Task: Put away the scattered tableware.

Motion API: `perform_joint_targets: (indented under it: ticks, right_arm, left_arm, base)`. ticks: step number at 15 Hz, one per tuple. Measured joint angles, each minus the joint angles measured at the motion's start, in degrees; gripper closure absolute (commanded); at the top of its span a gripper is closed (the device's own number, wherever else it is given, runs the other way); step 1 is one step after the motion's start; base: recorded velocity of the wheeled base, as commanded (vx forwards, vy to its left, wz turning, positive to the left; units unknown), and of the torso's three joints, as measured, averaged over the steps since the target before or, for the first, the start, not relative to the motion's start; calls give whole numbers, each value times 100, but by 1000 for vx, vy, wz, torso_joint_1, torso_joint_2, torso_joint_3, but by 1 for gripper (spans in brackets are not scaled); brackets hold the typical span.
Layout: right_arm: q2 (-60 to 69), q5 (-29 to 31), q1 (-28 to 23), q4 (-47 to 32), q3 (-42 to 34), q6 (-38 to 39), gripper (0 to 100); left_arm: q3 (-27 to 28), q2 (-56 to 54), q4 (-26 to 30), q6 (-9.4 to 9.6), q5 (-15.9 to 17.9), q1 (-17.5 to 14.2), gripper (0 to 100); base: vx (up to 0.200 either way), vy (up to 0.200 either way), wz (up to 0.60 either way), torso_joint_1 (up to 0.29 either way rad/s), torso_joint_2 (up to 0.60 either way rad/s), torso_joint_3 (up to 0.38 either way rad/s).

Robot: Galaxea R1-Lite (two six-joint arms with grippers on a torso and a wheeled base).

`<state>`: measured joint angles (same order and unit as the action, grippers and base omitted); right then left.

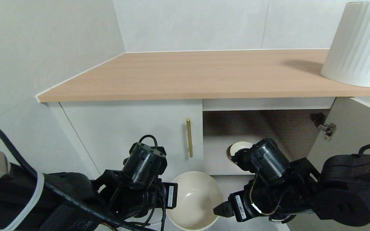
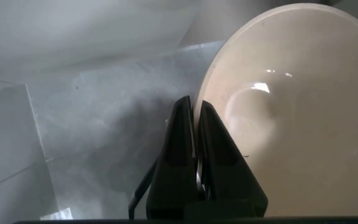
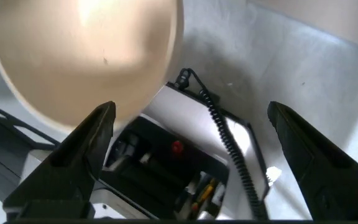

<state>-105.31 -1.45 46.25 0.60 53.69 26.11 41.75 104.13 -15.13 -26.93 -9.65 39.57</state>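
Facing a pale tiled wall (image 1: 188, 22) and a wooden countertop (image 1: 204, 73) capping a white cabinet (image 1: 268, 104). Noting a white ribbed container (image 1: 358, 45) standing on the countertop, above the cabinet's open side.

Recording the cabinet's left door (image 1: 124, 128) as shut, with a gold handle (image 1: 189, 137) running upright along its inner edge. Recording the right door (image 1: 358, 134) as swung open, with a metal hinge (image 1: 328, 130) showing on its inner face. Seeing a small white dish (image 1: 240, 147) lying inside the cabinet, on the floor of the open compartment, near its front edge.

Finding the cream bowl (image 1: 196, 200) outside the cabinet, in front of it and below the gold handle, with its hollow turned upward.

Logging the left gripper (image 2: 195, 109) in front of the cabinet's shut door, with both fingers pressed together on the bowl's rim and the rim pinched between them.

Logging the right gripper (image 3: 191, 109) in front of the cabinet's open compartment, just beside the bowl's opposite rim, with its fingers spread wide apart and gripping nothing. Unable to tell whether its nearer fingertip is touching the bowl.
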Motion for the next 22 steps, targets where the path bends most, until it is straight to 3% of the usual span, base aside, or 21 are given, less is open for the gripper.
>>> perform_joint_targets:
  ticks: [8,9,22]
  right_arm:
    - [-428,484,-13,334,297,539,0]
    - [-469,489,-20,336,319,574,100]
    - [-571,479,-22,339,301,561,100]
  left_arm:
    - [-85,-20,-13,17,0,122,100]
    - [-85,-28,-13,16,0,133,100]
    - [-90,-11,-6,5,9,157,100]
  base:
    - [0,0,0,0,0,0]
    - [0,0,0,0,0,0]
    - [0,0,0,0,0,0]
